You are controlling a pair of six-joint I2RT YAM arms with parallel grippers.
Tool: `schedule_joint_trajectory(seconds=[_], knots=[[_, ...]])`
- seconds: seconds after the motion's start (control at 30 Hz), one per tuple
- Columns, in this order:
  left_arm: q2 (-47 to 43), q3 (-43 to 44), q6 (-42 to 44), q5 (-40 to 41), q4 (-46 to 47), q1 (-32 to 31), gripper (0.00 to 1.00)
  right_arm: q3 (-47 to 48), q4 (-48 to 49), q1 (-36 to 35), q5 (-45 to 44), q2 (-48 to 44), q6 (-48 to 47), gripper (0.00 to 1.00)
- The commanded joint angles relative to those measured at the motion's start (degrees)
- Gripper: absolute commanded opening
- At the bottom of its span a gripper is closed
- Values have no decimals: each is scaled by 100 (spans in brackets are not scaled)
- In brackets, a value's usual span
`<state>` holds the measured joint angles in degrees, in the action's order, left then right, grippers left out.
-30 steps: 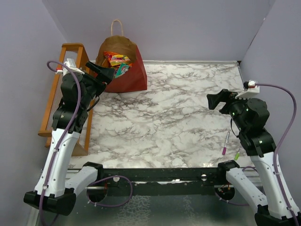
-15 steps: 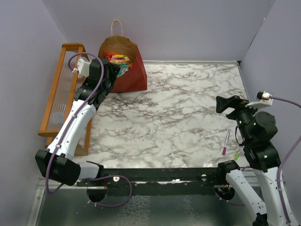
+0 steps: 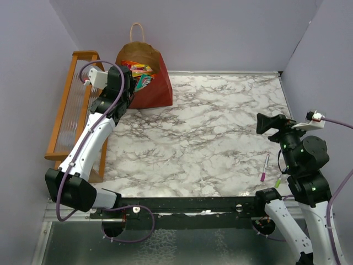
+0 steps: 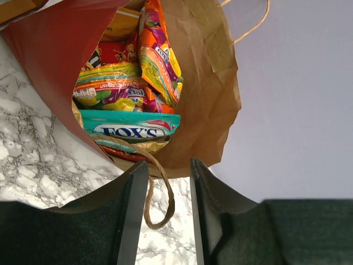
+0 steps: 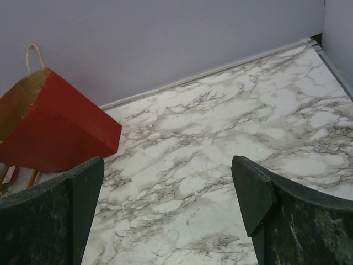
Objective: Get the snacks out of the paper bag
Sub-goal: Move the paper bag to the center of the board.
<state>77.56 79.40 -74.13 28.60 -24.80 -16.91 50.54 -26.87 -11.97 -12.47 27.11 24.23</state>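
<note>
The dark red paper bag (image 3: 154, 91) sits at the tabletop's (image 3: 220, 127) far left corner, with snacks (image 4: 129, 83) inside, among them a teal FOX'S packet (image 4: 129, 128). The left end effector (image 4: 168, 163) hovers at its mouth, fingers slightly apart, a tan handle (image 4: 171, 200) seemingly looping between them. The right end effector (image 5: 165, 161) hangs well apart from the bag, fingers spread wide.

Lab booth: plain walls (image 3: 220, 33) around marble tabletop (image 3: 209, 138).

1 paper bag (image 3: 155, 88) w/ 2 handles (image 4: 156, 163), min. 5 snacks (image 4: 129, 118) counted inside, exact no. not determinable, 1 pink pen (image 3: 265, 167), 1 green pen (image 3: 278, 181), 1 wooden rack (image 3: 71, 105), 1 left gripper (image 4: 168, 172), 1 right gripper (image 5: 167, 176)
</note>
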Motion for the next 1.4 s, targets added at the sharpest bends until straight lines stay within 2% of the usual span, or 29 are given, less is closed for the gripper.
schedule_joint_trajectory(seconds=[0.0, 0.17, 0.33, 0.57, 0.67, 0.8, 1.07, 1.23, 1.37], knots=[[117, 151, -97, -51, 242, -16, 36, 215, -182, 28, -152, -91, 56, 99], [16, -75, -44, -445, 437, -18, 13, 245, -306, 28, -190, -132, 76, 99], [-221, -659, 256, -1610, 877, -16, 6, 210, -375, 28, -65, -113, 188, 99], [-540, -1075, 1147, -3392, 1222, -21, 3, 175, -343, 28, 210, -54, 280, 99], [-848, -1192, 1472, -3889, 1003, -21, 1, 161, -354, 29, 271, -35, 281, 99], [-1566, -1804, 1688, -4334, 972, -15, 1, 79, -293, 28, 320, 16, 220, 99], [-3093, -2353, 2366, -4376, -463, -21, 1, 81, 121, 27, 1235, 464, -164, 99], [-3943, -2325, 2765, -3743, -1770, -22, 1, 157, 677, 29, 3010, 998, -378, 99], [-4540, -2279, 2903, -3073, -2533, -18, 0, 153, 1346, 28, 4363, 1649, -136, 100]])
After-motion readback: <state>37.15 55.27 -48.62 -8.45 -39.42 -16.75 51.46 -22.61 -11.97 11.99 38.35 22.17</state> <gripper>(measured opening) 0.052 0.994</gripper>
